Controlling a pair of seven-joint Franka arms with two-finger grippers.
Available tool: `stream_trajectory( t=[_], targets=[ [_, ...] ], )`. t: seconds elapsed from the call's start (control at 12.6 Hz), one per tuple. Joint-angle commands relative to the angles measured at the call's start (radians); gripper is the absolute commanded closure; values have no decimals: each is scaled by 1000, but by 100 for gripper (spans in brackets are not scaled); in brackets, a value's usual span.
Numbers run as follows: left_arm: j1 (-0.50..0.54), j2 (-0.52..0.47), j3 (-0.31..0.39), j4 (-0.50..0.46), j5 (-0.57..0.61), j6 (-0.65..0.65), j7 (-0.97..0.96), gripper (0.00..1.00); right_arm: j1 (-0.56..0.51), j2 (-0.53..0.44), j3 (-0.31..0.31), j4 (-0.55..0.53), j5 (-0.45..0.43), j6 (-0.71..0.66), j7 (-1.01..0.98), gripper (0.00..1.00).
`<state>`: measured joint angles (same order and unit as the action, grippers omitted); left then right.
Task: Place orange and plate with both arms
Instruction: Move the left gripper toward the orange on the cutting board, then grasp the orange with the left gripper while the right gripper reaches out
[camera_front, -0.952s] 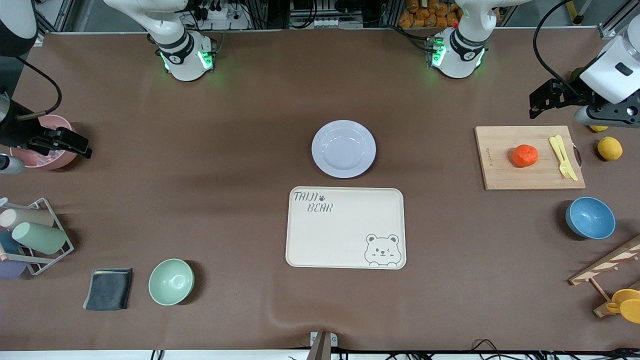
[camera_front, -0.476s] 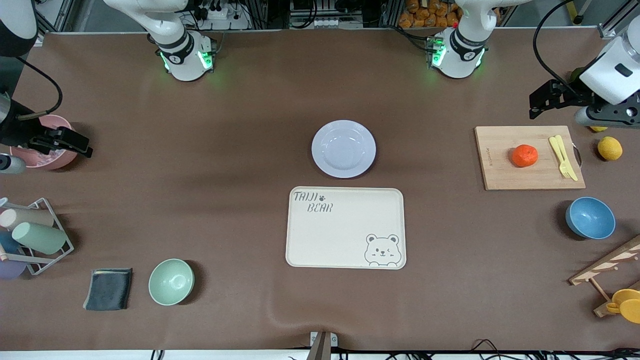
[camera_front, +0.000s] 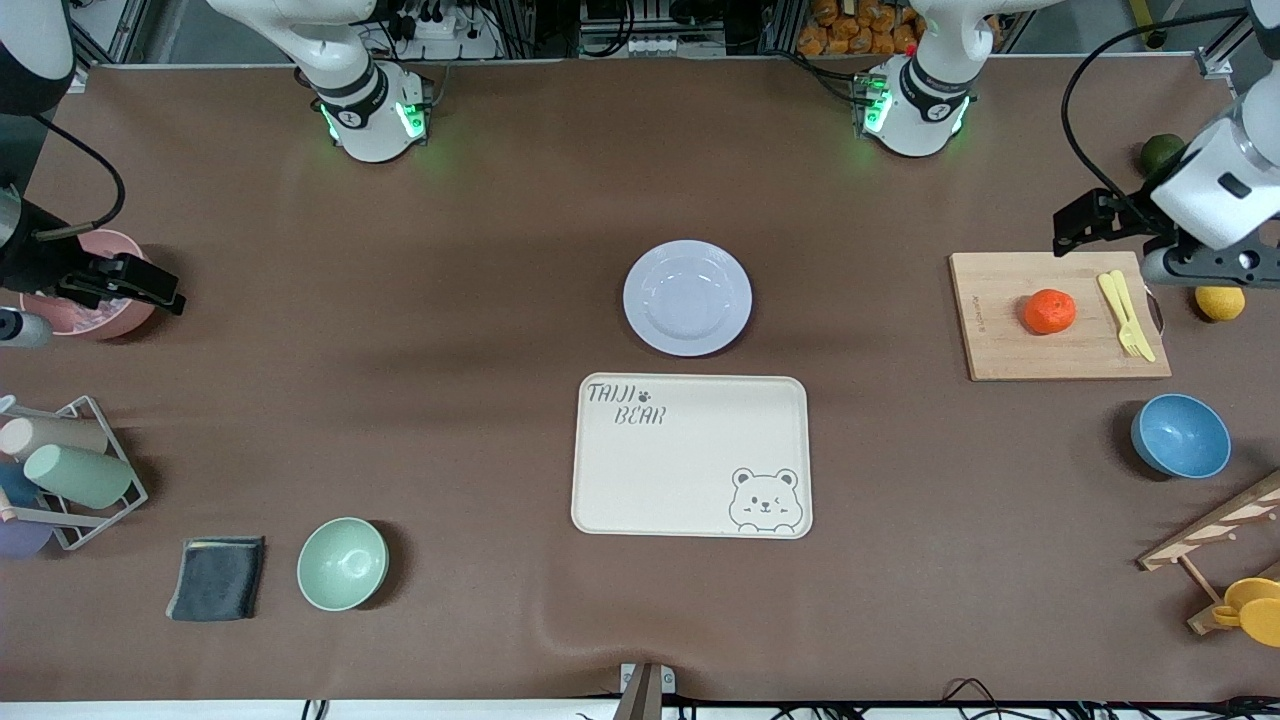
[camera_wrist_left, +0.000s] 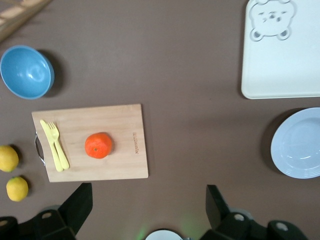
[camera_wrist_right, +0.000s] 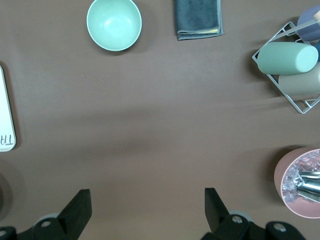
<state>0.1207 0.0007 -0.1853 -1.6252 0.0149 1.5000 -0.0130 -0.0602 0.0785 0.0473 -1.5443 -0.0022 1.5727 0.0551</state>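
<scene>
The orange (camera_front: 1049, 311) lies on a wooden cutting board (camera_front: 1000, 345) toward the left arm's end of the table; it also shows in the left wrist view (camera_wrist_left: 98, 145). The pale lavender plate (camera_front: 687, 297) sits at the table's middle, just farther from the front camera than the cream bear tray (camera_front: 690, 470), and shows in the left wrist view (camera_wrist_left: 299, 145). My left gripper (camera_front: 1085, 215) hangs open and empty over the table beside the board (camera_wrist_left: 147, 202). My right gripper (camera_front: 135, 285) waits open and empty over a pink bowl (camera_front: 110, 245) (camera_wrist_right: 147, 202).
Yellow cutlery (camera_front: 1125, 315) lies on the board. A lemon (camera_front: 1220, 302), a dark green fruit (camera_front: 1162, 153) and a blue bowl (camera_front: 1180, 435) stand around it. A green bowl (camera_front: 342, 563), a grey cloth (camera_front: 217, 577) and a cup rack (camera_front: 70, 470) sit toward the right arm's end.
My left gripper has shifted a little toward the board, uncovering the dark green fruit and partly covering a lemon. The right arm has not moved.
</scene>
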Motion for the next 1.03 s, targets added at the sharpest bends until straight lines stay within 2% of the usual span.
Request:
stream_trajectory(
  t=[0.0,0.08,0.24,0.48,0.63,0.79,0.95],
  targets=[
    [63,28,-2,-74,0,9,5,0,-17,13,17,-8,2,-3,-34,0],
    [72,30,-2,-132,3,52,8,0,-9,23,19,-8,27,-3,-34,0],
    [102,21,-3,-238,63,133,13,0,-7,32,19,-10,150,-7,-21,0],
    [123,24,-2,-388,68,323,13,0,2,72,20,-19,201,-5,-11,0],
    [168,73,-3,-430,133,423,22,0,-12,99,20,-34,328,9,15,0],
    [197,125,-2,-474,155,518,22,0,-4,106,19,-106,437,87,52,0],
    [241,130,-3,-569,210,619,24,0,0,107,20,-186,537,165,68,0]
  ],
)
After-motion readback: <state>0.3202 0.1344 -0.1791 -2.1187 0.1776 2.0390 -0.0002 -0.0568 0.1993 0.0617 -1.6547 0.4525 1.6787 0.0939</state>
